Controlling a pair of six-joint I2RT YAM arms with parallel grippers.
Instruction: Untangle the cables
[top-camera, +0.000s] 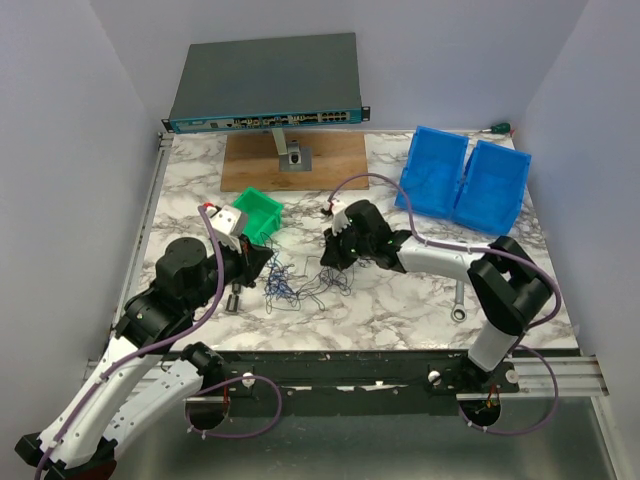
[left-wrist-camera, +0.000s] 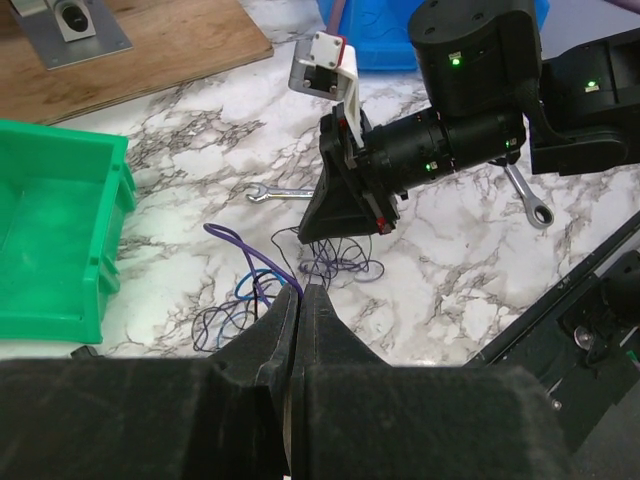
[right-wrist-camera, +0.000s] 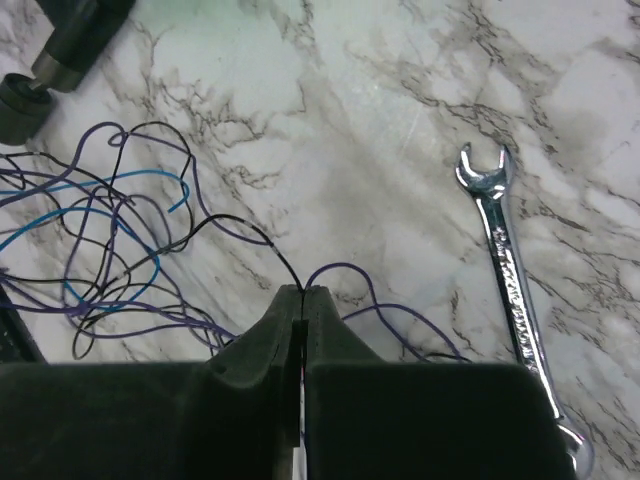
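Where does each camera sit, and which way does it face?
Top external: above, behind the robot, looking down on the table; both arms show.
Left wrist: on its arm, looks past the shut left gripper toward the right arm.
Right wrist: on its arm, looks down past the shut right gripper at the wrench.
All three share the cables.

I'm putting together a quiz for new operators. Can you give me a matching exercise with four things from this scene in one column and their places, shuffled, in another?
Things:
1. cables
2. green bin
3. blue bins
4. switch

Places:
A. back right of the table
B. raised behind the board
C. front centre
D. by the board's front left corner

Pairs: 1-C, 2-D, 3-A, 4-B
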